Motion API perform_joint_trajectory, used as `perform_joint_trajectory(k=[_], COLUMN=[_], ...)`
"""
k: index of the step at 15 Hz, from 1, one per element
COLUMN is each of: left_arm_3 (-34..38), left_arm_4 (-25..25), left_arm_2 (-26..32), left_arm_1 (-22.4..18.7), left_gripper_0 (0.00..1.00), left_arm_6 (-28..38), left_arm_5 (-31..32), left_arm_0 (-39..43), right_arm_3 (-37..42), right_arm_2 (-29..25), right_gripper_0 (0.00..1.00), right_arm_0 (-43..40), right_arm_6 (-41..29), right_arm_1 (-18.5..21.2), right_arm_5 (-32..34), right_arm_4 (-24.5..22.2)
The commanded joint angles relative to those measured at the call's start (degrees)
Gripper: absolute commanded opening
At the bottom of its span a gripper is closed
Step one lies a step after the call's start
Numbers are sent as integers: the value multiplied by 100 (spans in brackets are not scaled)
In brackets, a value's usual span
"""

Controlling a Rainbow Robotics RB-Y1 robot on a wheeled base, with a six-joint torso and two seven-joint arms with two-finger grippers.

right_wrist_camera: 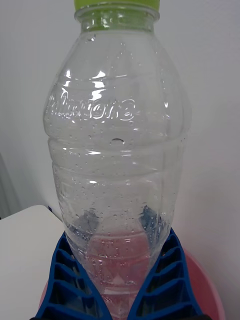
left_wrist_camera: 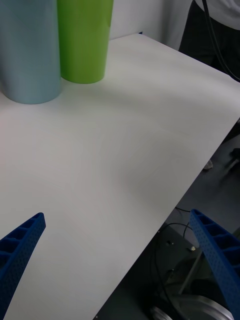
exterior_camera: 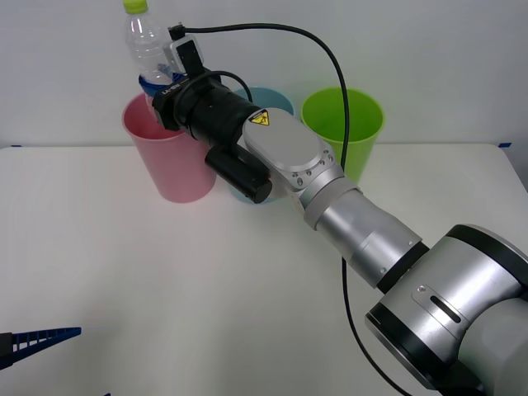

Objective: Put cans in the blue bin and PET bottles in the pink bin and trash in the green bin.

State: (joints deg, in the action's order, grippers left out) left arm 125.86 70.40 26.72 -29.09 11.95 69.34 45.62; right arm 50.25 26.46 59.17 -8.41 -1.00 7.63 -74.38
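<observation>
White worktop runs back to a pale wall, with the pink bin, the blue bin and the green bin lined up along its far edge. Reaching across from the right, the right pincer is clamped on the lower body of the PET bottle, holding it upright with its green cap on top. The bottle's base hangs directly over the pink bin's open mouth, its long axis vertical, so a release should probably drop it straight in. Low at the near left, the left pincer waits with its fingers spread apart.
</observation>
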Motion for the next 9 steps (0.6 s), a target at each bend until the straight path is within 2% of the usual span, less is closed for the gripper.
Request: perform_joint_trajectory(k=[1,7,9], left_arm_3=[0,0,0], left_arm_4=[0,0,0], left_arm_2=[0,0,0], left_arm_1=[0,0,0], left_gripper_0=[100,100,100], left_arm_6=[0,0,0], left_arm_5=[0,0,0], left_arm_0=[0,0,0], right_arm_3=[-7,2,2], right_arm_2=[8,8,8], right_gripper_0=[0,0,87], right_arm_0=[7,7,7], right_arm_6=[-12,-12,6], right_arm_1=[0,0,0], right_arm_5=[-8,-25,-104], right_arm_4=[2,-7,2])
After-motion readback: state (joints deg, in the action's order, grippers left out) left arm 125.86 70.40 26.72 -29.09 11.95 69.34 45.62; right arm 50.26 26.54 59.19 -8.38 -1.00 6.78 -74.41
